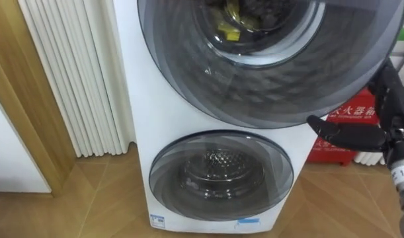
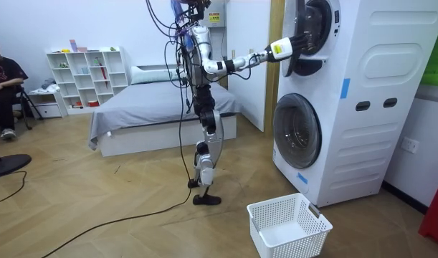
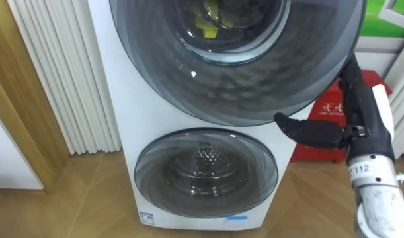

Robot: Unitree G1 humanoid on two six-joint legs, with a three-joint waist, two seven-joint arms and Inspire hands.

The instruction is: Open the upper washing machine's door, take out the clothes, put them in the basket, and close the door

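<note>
Tinted door [image 3: 241, 73] on the upper washing machine [image 2: 376, 93] is ajar in front of the clothes [image 3: 205, 23]. The right robot hand [image 3: 362, 127] rests at its rim, probably to pull it open. I cannot tell whether it grips.

Stands before washing machine [image 2: 340, 100] in the room view, basket [image 2: 294, 247] on the floor at 4 o'clock from the feet, bed [image 2: 154, 107] behind. Upper door [image 1: 268, 73] at 12 o'clock from lower door [image 1: 221, 175]; clothes [image 1: 238, 16] inside the upper drum. Right hand [image 1: 370, 137] at the upper door's 4 o'clock edge. Curtain [image 1: 76, 79] at 9 o'clock of the machine, red box [image 1: 334, 155] at 3 o'clock, behind the hand
</note>
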